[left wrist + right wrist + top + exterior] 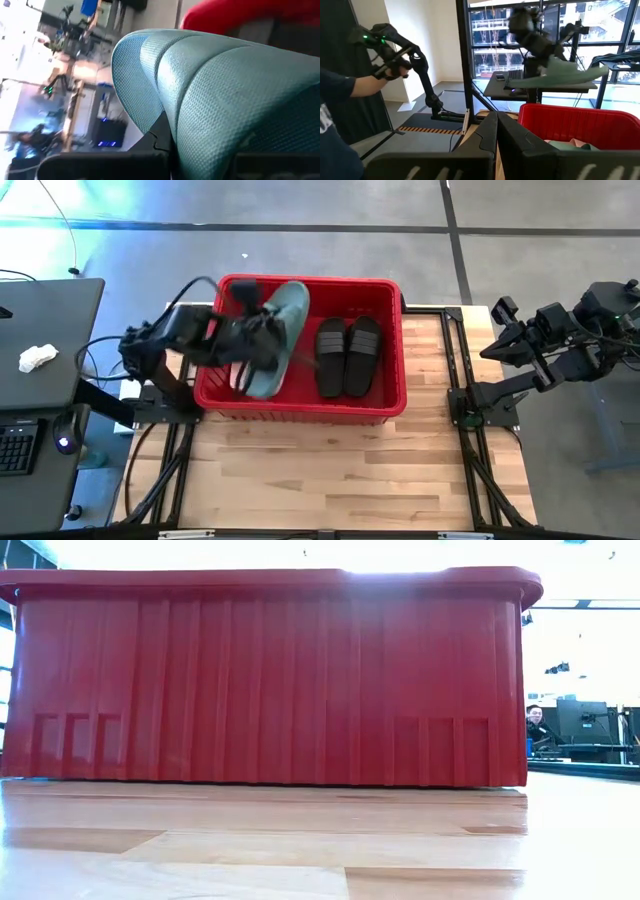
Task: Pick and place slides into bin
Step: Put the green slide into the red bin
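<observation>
The red bin stands at the table's far middle and fills the low view. A black pair of slides lies flat in its right half. My left gripper is shut on a sage green slide over the bin's left half. The right wrist view shows that slide in the air above the bin's rim. Another green slide shows inside the bin. My right gripper waits, shut and empty, past the table's right edge. My left gripper holds the sage green slide about its middle, at the ribbed strap, coming from the left, nearer level than straight down. One dark fingertip lies against the strap's edge; the other is hidden by the slide. The slide hangs below the fingers, slightly tilted, clear of the bin.
Bare wooden table lies in front of the bin. A desk with a keyboard and a white rag stands left of the table. A person works a hand-held arm at the left; another person sits in the room behind.
</observation>
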You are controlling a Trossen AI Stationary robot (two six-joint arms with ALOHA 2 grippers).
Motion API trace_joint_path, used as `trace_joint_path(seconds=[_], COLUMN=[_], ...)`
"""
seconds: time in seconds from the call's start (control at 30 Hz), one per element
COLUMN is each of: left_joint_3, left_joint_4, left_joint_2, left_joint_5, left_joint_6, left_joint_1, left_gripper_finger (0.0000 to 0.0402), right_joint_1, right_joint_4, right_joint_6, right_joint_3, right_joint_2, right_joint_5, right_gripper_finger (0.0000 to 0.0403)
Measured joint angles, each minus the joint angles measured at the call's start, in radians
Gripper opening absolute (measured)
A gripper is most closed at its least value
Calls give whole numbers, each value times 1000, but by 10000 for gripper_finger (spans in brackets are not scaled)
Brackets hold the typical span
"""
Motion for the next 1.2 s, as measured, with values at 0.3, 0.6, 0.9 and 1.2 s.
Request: trace_joint_path(seconds=[0.3,0.6,0.9,1.2], left_joint_3=[-159,-616,-1046,-1192], left_joint_4=[2,28,423,504], left_joint_2=[-15,-259,-453,-410], left_joint_5=[31,33,184,256], left_joint_6=[144,90,266,277], left_joint_1=[290,485,534,619], left_gripper_finger=[0,0,0,0], right_joint_1=[0,0,0,0], right_joint_4=[-5,-39,-45,-44], right_joint_6=[0,0,0,0], right_joint_3=[0,0,0,0], right_joint_2=[0,0,0,0], right_joint_5=[0,0,0,0], right_gripper_finger=[0,0,0,0])
